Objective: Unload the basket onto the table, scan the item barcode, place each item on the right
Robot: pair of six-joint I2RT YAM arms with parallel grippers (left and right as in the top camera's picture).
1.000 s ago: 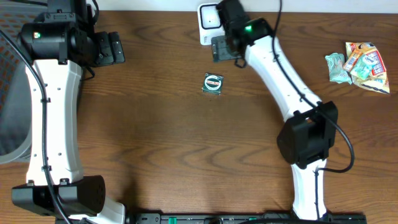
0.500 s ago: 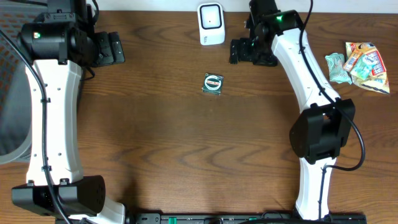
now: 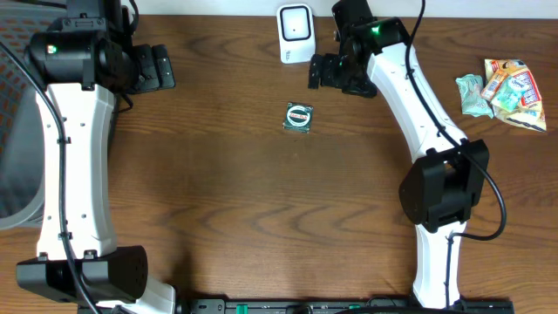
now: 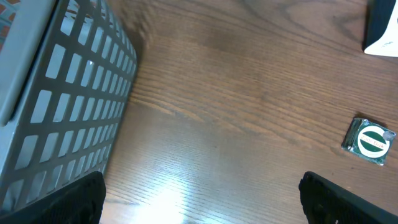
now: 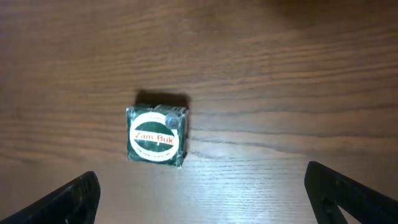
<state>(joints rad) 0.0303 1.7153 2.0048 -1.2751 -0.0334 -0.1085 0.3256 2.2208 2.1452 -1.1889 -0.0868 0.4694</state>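
Grey mesh basket point(image 4: 62, 93) sits far left by the left gripper point(image 3: 159, 68), jaws spread and empty. The green box point(image 3: 299, 116) lies uncovered on the wooden table point(image 3: 218, 192) near the white scanner point(image 3: 296, 33). The right gripper point(image 3: 323, 71) hovers close, jaws wide and empty, with snack packets point(image 3: 506, 87) far right.

Red "Zam-Buk" lettering on top face of green box point(image 5: 157, 137); smaller print illegible.

desk point(image 3: 227, 192): brown, streaky wood grain | small box point(image 5: 157, 137): dark green, white oval label, red lettering | scanner point(image 3: 296, 33): white, grey face | basket point(image 4: 62, 93): pale grey lattice | packets point(image 3: 506, 85): mint green, orange, yellow | arms point(image 3: 74, 166): white shells, black joints
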